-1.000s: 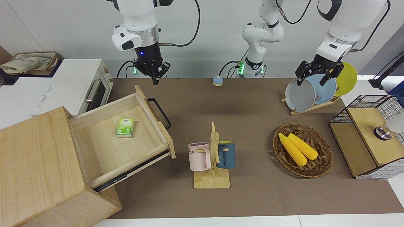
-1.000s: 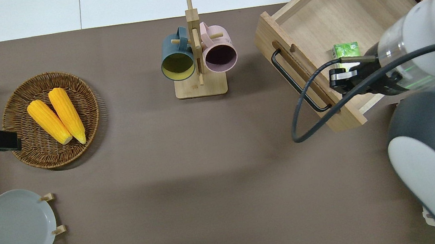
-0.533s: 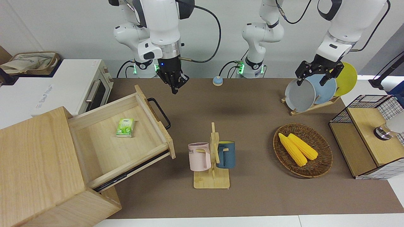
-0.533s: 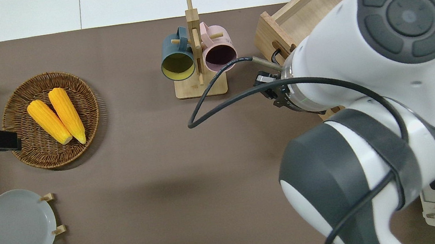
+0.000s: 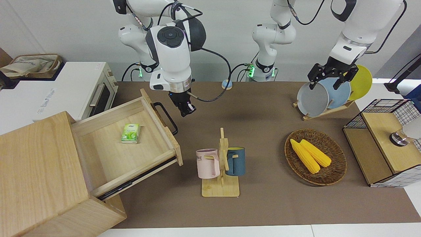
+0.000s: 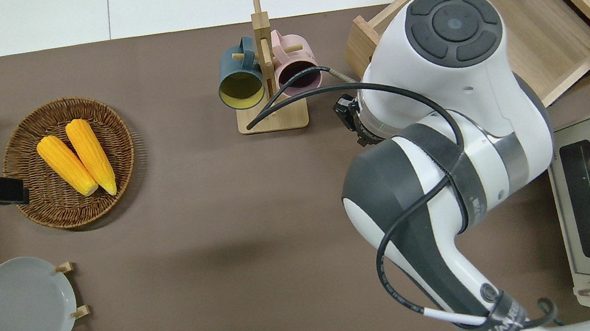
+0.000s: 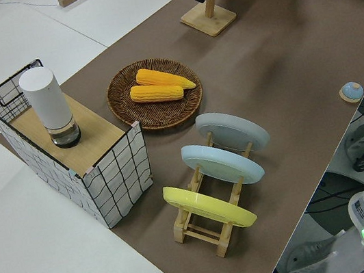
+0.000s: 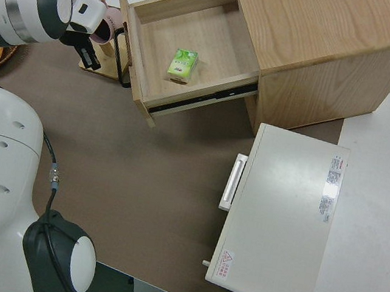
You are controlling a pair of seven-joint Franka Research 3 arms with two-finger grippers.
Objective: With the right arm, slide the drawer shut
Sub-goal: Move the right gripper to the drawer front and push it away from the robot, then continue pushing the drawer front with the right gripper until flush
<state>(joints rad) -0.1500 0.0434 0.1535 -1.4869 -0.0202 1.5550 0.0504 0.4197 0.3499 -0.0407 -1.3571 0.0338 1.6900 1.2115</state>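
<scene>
The drawer (image 5: 108, 148) stands pulled well out of the pale wooden box (image 5: 36, 164), and a small green packet (image 5: 131, 133) lies in it. Its black loop handle (image 5: 167, 118) faces the middle of the table. My right gripper (image 5: 185, 110) hangs low over the brown mat just beside that handle, between the drawer front and the mug rack, apart from the handle, fingers shut on nothing. In the right side view the gripper (image 8: 90, 53) sits by the handle (image 8: 123, 59). In the overhead view the arm covers the handle. My left arm is parked with its gripper (image 5: 330, 79) open.
A mug rack (image 5: 221, 164) with a pink and a blue mug stands close to the drawer front. A toaster oven (image 5: 65, 89) sits beside the box, nearer to the robots. A corn basket (image 5: 315, 156), plate rack (image 5: 324, 95) and wire crate (image 5: 384, 141) stand at the left arm's end.
My right arm has swung off the drawer's corner toward the table's middle and come down, so the gripper now hangs beside the handle. The drawer has not moved.
</scene>
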